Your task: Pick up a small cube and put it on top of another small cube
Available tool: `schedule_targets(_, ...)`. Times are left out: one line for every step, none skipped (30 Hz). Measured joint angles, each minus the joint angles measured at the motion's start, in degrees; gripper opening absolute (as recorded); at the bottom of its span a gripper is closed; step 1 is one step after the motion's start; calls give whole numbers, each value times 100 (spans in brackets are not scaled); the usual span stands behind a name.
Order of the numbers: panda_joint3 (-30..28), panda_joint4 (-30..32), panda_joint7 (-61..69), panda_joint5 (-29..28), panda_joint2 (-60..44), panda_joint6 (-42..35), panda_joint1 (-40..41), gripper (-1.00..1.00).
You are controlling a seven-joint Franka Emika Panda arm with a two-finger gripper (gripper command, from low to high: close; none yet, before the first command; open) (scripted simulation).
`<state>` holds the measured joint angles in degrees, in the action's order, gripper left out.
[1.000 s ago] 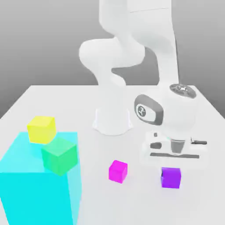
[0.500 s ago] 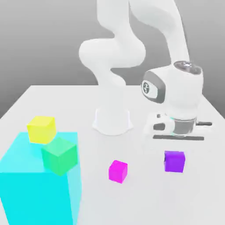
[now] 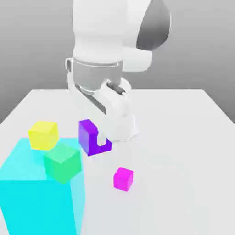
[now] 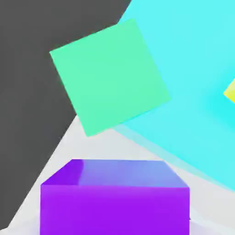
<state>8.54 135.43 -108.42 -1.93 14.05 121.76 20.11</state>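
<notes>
Purple cube: the small cube (image 3: 93,137) hangs clear of the table (image 3: 183,151), carried in the air above the surface's middle, between the robot's base and the near edge. In the hand view (image 4: 114,197) it sits square and close under the camera.
Gripper: the gripper (image 3: 102,137) is closed onto the purple cube; one white finger crosses the cube's front face, so the jaws stand only as far apart as the cube is wide.
Magenta cube: a small cube (image 3: 123,178) rests on the table toward the near edge, lower than the carried cube and off to the exterior view's right of it, well apart.
Done so far: by the look of it, the pick-up is finished, since the cube is lifted and held.
Left to do: carry it over the green cube, line the faces up, lower until it touches, then let go. I judge the task about halfway.
Heading: the carried cube is turned about the vertical, one upright edge facing the exterior camera, its top roughly level.
Long axis: none to speak of; it is a cube, all sides alike, so only the turn of its faces matters for stacking.
Neighbours: a big translucent cyan block (image 3: 39,193) fills the near corner on the exterior view's left, with a yellow cube (image 3: 43,134) and a green cube (image 3: 62,162) on it.
</notes>
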Motion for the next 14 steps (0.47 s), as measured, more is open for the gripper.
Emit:
schedule_targets(-104, -64, -227, 63, 128, -185, 132, -100)
schedule_targets(-203, -105, -466, 126, 251, -346, 263, -100)
schedule_targets(-291, -107, -723, 184, 361, -462, 390, -100)
schedule_targets(-373, -80, -990, 241, 465, -547, 517, -100)
schedule_targets(-435, -13, -1217, 289, 528, -554, 626, -100)
schedule_targets(-465, 97, -1332, 312, 513, -434, 680, -100)
schedule_targets(-468, 227, -1388, 326, 458, -253, 717, -100)
schedule_targets(-472, 371, -1419, 330, 384, -36, 729, -100)
schedule_targets(-472, 520, -1436, 332, 301, 196, 735, 100)
schedule_targets(-472, 520, -1436, 332, 301, 196, 735, 100)
schedule_targets(-472, 520, -1436, 332, 301, 196, 735, 100)
schedule_targets(-472, 520, -1436, 332, 301, 196, 735, 100)
schedule_targets(-472, 520, -1436, 332, 301, 196, 735, 100)
schedule_targets(-472, 520, -1436, 332, 301, 196, 735, 100)
